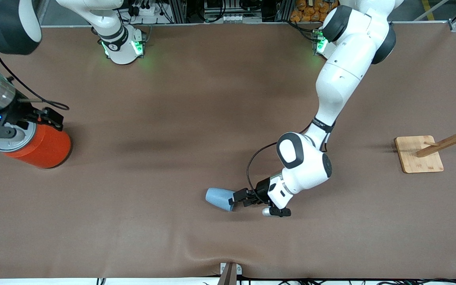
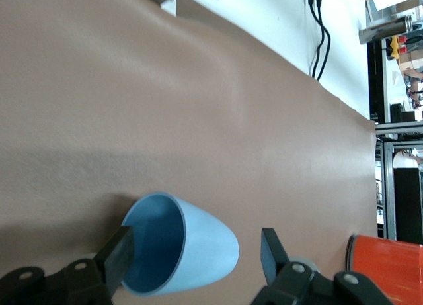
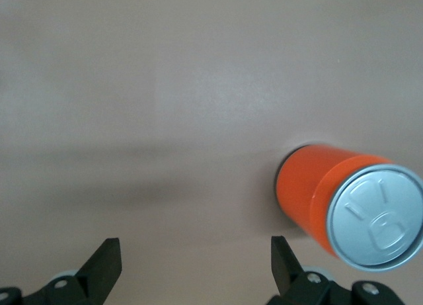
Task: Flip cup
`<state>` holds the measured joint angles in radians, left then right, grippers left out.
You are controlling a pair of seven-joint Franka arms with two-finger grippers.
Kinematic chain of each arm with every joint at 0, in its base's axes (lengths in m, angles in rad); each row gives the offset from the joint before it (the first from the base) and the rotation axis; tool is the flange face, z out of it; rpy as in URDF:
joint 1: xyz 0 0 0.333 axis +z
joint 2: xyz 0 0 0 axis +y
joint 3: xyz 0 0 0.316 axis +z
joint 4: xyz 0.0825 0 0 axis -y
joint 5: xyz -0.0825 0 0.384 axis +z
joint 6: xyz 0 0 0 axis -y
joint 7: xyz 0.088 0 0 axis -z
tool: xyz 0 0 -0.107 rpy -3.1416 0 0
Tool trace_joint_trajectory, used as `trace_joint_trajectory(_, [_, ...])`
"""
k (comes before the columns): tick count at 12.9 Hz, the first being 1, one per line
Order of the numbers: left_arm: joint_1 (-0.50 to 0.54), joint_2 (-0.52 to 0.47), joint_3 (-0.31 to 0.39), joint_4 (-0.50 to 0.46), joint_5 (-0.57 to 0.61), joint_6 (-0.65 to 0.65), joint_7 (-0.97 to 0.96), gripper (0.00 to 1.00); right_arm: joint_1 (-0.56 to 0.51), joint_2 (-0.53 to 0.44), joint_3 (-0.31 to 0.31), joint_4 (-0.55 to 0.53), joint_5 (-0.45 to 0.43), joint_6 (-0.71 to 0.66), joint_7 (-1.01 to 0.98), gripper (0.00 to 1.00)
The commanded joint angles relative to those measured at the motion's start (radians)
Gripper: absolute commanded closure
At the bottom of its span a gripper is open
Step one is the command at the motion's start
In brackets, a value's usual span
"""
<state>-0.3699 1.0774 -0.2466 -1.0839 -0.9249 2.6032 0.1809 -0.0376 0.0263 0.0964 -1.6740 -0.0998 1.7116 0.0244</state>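
The light-blue cup (image 1: 218, 198) lies on its side on the brown table, nearer the front camera, with its mouth toward my left gripper (image 1: 236, 196). In the left wrist view the cup (image 2: 208, 249) shows its darker blue inside. My left gripper (image 2: 196, 255) is open, low at the table. One finger (image 2: 120, 253) sits at the cup's rim and the other finger (image 2: 269, 251) stands apart from the cup's outer side. My right gripper (image 3: 193, 265) is open and empty, up in the air over the right arm's end of the table; it is moving.
A large orange can (image 1: 46, 147) with a grey lid stands at the right arm's end, partly under the right hand; it also shows in the right wrist view (image 3: 310, 186). A wooden peg stand (image 1: 420, 155) is at the left arm's end.
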Motion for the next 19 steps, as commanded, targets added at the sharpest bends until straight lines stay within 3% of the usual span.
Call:
trace_joint_trajectory(1, [-0.006, 0.038, -0.02, 0.05, -0.023, 0.017, 0.034, 0.18, -0.012, -0.031, 0.013, -0.007, -0.075, -0.012, -0.159, 0.0])
trace_joint_trajectory(2, [-0.006, 0.044, -0.022, 0.05, -0.023, 0.018, 0.04, 0.19, -0.008, -0.037, 0.02, 0.017, -0.122, -0.018, -0.19, 0.0])
trace_joint_trajectory(5, [-0.009, 0.058, -0.022, 0.052, -0.023, 0.04, 0.081, 0.21, -0.007, -0.037, 0.017, 0.123, -0.113, -0.147, -0.132, 0.0])
trace_joint_trajectory(8, [-0.029, 0.105, -0.02, 0.099, -0.023, 0.069, 0.107, 0.25, -0.027, -0.039, 0.008, 0.132, 0.053, -0.176, 0.116, 0.0])
trace_joint_trajectory(10, [-0.041, 0.115, -0.02, 0.119, -0.023, 0.074, 0.106, 0.29, -0.031, -0.04, 0.008, 0.132, 0.083, -0.178, 0.178, 0.0])
trace_joint_trajectory(16, [-0.063, 0.134, -0.019, 0.136, -0.023, 0.077, 0.101, 0.38, -0.03, -0.043, 0.011, 0.129, 0.083, -0.162, 0.006, 0.0])
trace_joint_trajectory(17, [-0.064, 0.133, -0.017, 0.131, -0.023, 0.077, 0.1, 0.49, -0.027, -0.043, 0.013, 0.129, 0.083, -0.15, 0.006, 0.0])
trace_joint_trajectory(19, [-0.063, 0.13, -0.013, 0.122, -0.023, 0.075, 0.097, 0.81, -0.027, -0.039, 0.013, 0.129, 0.083, -0.138, 0.008, 0.0])
